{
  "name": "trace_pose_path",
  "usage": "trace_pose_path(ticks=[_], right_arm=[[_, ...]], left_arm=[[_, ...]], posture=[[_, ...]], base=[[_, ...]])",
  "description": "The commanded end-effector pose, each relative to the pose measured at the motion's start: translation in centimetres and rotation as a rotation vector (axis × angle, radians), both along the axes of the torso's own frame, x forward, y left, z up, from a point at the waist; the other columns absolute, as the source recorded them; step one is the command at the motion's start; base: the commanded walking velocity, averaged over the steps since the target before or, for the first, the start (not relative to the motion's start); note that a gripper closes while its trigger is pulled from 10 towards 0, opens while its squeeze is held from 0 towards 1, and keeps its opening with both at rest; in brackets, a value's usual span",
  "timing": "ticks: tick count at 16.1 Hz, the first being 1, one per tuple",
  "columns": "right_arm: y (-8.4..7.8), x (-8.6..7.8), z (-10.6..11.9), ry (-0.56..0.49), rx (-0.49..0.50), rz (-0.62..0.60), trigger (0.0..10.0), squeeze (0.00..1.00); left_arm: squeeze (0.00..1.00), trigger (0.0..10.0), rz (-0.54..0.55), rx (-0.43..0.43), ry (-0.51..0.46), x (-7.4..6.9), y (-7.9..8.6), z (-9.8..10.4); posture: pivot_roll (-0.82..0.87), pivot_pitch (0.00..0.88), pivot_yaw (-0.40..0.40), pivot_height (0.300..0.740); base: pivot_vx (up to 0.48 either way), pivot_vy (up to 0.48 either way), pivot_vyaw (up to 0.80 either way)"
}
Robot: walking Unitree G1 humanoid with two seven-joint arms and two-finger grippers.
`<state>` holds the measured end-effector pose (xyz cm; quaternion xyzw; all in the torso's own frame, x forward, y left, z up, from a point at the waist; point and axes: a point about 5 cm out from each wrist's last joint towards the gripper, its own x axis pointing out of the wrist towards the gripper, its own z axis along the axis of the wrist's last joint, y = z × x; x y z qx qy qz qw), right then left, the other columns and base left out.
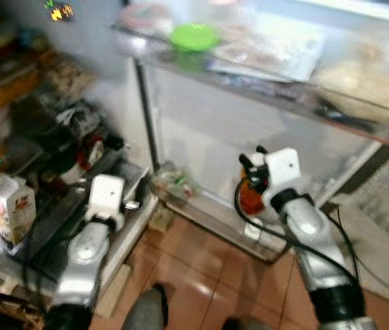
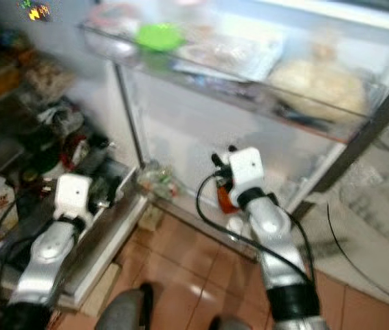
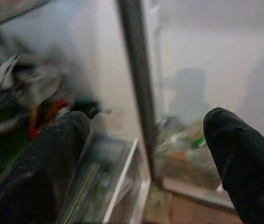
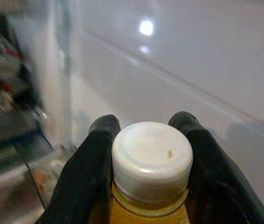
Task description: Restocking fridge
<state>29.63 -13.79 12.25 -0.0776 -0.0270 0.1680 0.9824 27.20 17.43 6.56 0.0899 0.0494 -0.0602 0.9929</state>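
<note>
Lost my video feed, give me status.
Right pincer shut on white-capped bottle, facing lower fridge shelf. Left pincer open, empty. Path looks clear.

The open fridge [image 1: 181, 124] stands ahead, and every place here is told from it. On its upper shelf [image 1: 263, 96] a bowl [image 1: 194, 36] sits toward the left, flat packets [image 1: 270, 51] lie in the middle, and a bag [image 1: 363, 86] rests at the right end. Below that shelf, at the fridge's bottom, a blurred item, perhaps a packet [image 1: 174, 182], lies near the left post. The right gripper [image 1: 251, 165] is before the lower compartment, closed around a bottle [image 4: 150, 172] at the neck. Left of the fridge, a separate cluttered shelf unit carries a carton [image 1: 12, 206]. The left gripper [image 1: 132, 204], fingers spread, is near that shelf unit.
</note>
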Motion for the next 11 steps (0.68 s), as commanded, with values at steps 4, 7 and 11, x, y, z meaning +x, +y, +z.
trace_pose_path(ticks=[4,7,11], right_arm=[[-0.28,0.34,0.4,-0.033,0.01,0.003,10.0,0.0],[-0.74,0.74,0.54,-0.047,0.003,-0.018,10.0,0.0],[-0.33,1.07,0.43,-0.049,0.024,-0.015,10.0,0.0]], left_arm=[[0.0,10.0,-0.003,0.001,-0.014,-0.03,-1.04,0.6],[0.0,10.0,-0.009,0.006,-0.001,-0.29,-1.38,0.46],[0.0,10.0,0.001,0.008,0.008,-0.31,-1.41,0.58]], posture=[[0.04,0.083,-0.007,0.74],[0.04,0.089,-0.003,0.74],[0.05,0.097,-0.004,0.74]], base=[[0.0,0.0,0.0],[0.0,0.0,0.53],[0.0,0.0,0.67]])
